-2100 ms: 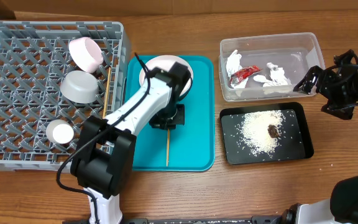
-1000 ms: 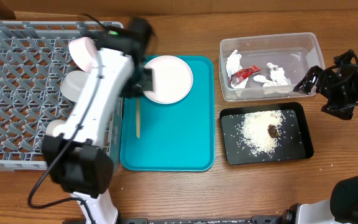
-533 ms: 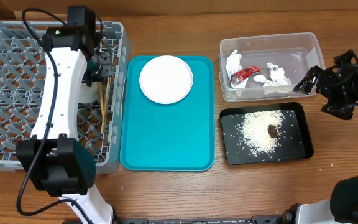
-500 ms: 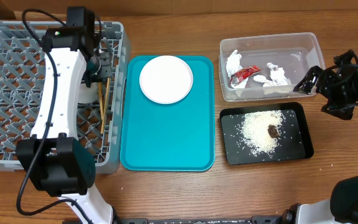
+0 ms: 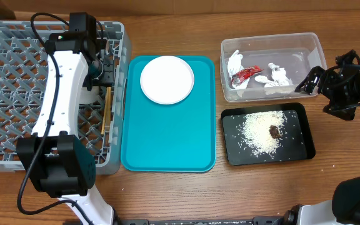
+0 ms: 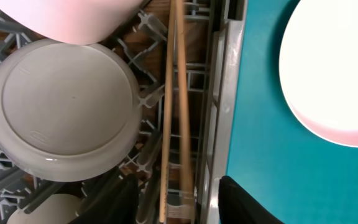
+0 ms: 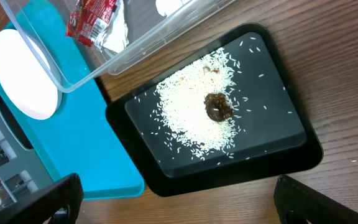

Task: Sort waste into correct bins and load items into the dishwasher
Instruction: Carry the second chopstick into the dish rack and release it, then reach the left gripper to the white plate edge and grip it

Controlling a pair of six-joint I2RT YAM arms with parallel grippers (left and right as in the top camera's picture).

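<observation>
my left end effector has let go since half a second ago. its fingers now stand parted over the two wooden chopsticks, which lie side by side in the large square grey plastic dish rack along its right wall. the right end effector stays wide open beside the clear rectangular plastic tub.

The table was of wood with a clear grain and a slight shine. The dish rack was matt grey plastic. The two chopsticks were plain, smooth wood. The tub was clear plastic, the black tray smooth and faintly glossy, the wrapper shiny foil, the teal tray smooth plastic.
</observation>
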